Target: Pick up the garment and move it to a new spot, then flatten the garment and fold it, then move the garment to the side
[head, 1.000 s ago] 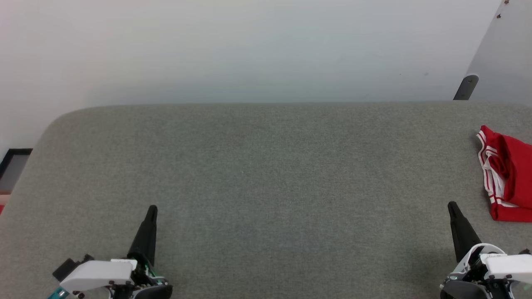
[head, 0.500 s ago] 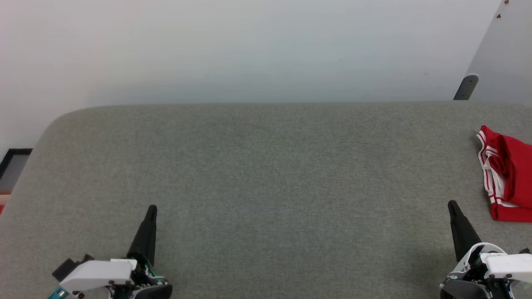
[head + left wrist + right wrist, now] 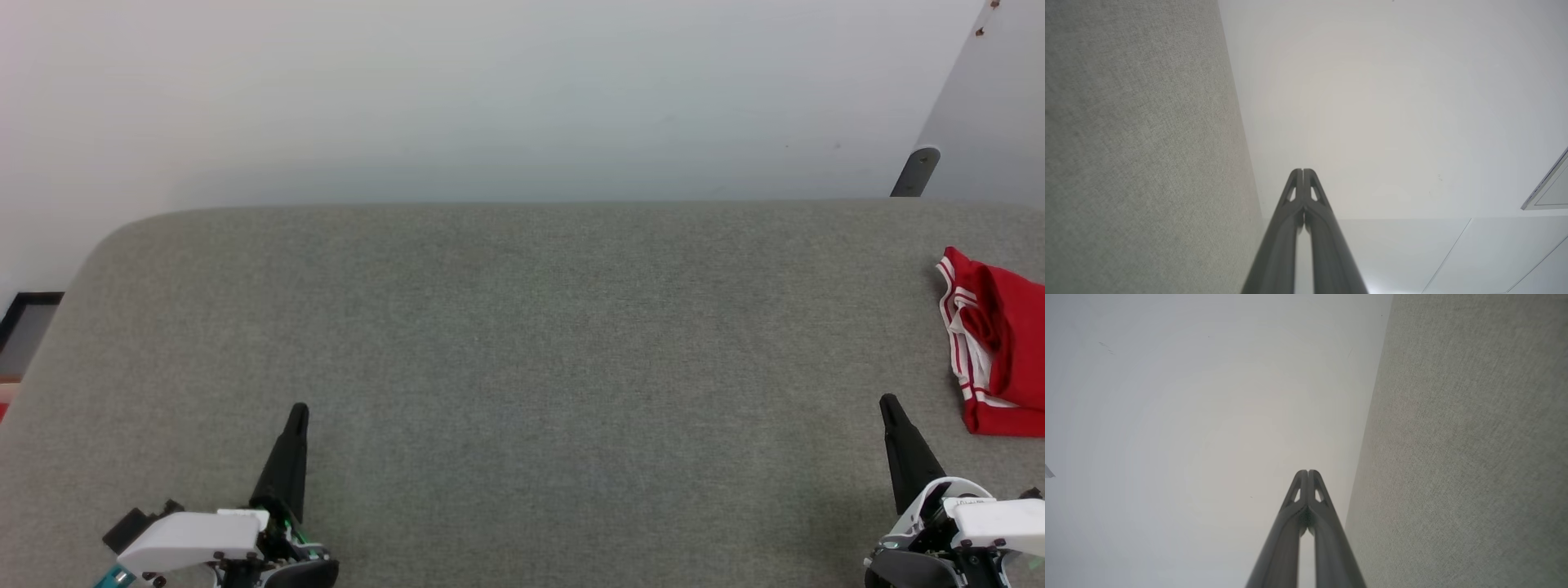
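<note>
The garment [image 3: 1000,343], red with white-and-red striped trim, lies folded at the right edge of the grey padded table [image 3: 522,327], partly cut off by the head view's border. My right gripper [image 3: 888,403] is shut and empty at the lower right, a short way in front of and left of the garment. At the lower left my left gripper [image 3: 300,410] is shut and empty too, far from the garment. In the wrist views the left gripper [image 3: 1303,170] and the right gripper [image 3: 1308,472] each show fingertips pressed together with nothing between them.
A pale wall [image 3: 490,98] rises behind the table's far edge. A dark bracket [image 3: 914,171] and a grey panel stand at the back right. A dark frame [image 3: 28,314] sits beyond the table's rounded left corner.
</note>
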You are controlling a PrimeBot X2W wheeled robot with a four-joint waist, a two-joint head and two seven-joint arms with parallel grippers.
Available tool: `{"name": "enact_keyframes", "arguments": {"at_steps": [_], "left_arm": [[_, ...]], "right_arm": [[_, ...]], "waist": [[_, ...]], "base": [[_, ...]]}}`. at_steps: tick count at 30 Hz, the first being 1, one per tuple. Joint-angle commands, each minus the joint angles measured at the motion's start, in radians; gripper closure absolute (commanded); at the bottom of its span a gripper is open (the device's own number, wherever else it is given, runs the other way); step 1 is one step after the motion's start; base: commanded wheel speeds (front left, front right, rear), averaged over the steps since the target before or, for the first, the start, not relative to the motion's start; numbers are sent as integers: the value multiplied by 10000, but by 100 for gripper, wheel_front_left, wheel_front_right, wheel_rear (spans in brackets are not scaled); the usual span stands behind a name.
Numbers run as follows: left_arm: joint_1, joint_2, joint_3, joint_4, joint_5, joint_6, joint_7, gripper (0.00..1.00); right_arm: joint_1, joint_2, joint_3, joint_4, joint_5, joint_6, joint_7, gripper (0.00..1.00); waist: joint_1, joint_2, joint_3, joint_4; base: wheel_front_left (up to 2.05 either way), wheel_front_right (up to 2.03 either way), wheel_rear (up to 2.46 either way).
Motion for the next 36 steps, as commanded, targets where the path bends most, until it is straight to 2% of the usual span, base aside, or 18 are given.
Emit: {"name": "enact_keyframes", "arguments": {"at_steps": [1,36], "left_arm": [[-96,-1,25,10,-19,-39,27,100],[-95,-1,17,9,-26,-39,21,100]], "right_arm": [[-33,36,0,3,42,4,24,100],[-33,36,2,3,44,4,22,100]], "waist": [[0,0,0,0],[0,0,0,0]], "base": [[0,0,0],[0,0,0]]}}
